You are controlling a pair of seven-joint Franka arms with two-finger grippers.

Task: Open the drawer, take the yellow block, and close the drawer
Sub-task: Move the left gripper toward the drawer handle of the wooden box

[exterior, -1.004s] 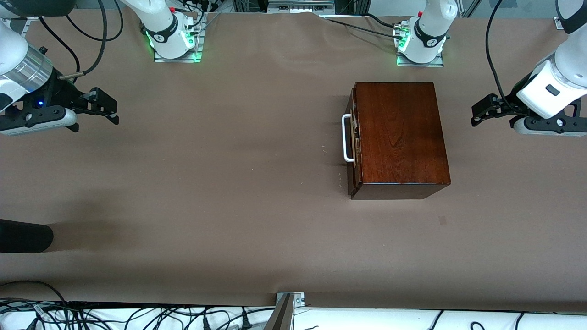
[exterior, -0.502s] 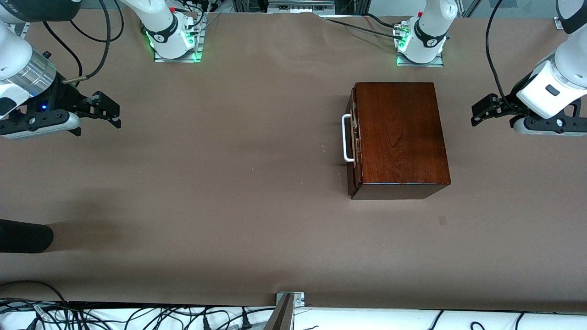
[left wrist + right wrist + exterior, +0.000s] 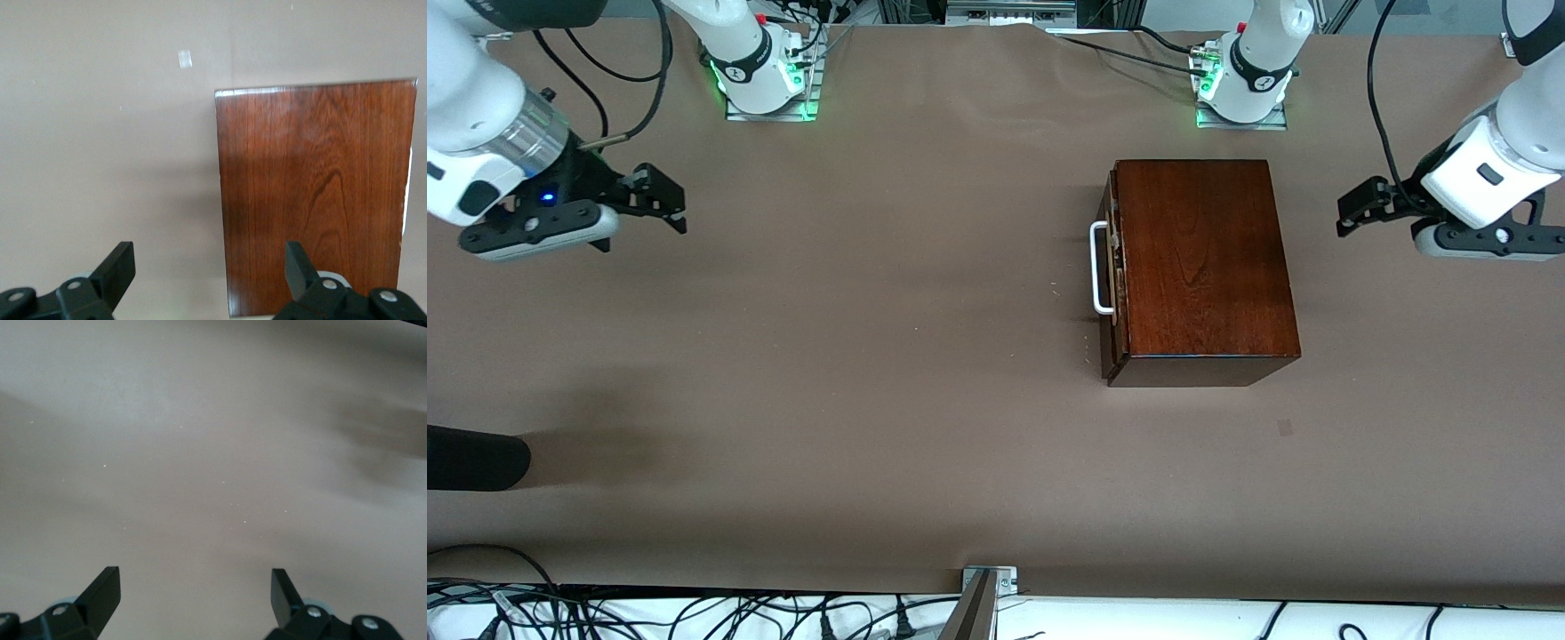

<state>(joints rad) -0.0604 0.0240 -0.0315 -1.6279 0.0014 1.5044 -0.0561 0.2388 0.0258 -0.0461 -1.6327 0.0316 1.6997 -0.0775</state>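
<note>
Drawer (image 3: 1110, 267) of the dark wooden box (image 3: 1200, 267) is fully closed, with its white handle (image 3: 1100, 268) facing the right arm's end of the table (image 3: 871, 356); the box stands toward the left arm's end. We do not see the yellow block in any view, and we judge that it lies inside the closed drawer.

Compared with a second ago, the right gripper (image 3: 665, 200) has moved a little toward the box, over bare table at its own end. The left gripper (image 3: 1356, 206) has shifted only slightly and hovers beside the box, on the side away from the handle. The box itself has not moved. We think the task is just starting: the right arm begins its approach to the handle, and nothing is opened yet.

Both grippers have their jaws wide apart and hold nothing, as the wrist views show.

We count one box with one drawer, one handle, two grippers, and no visible block.
</note>
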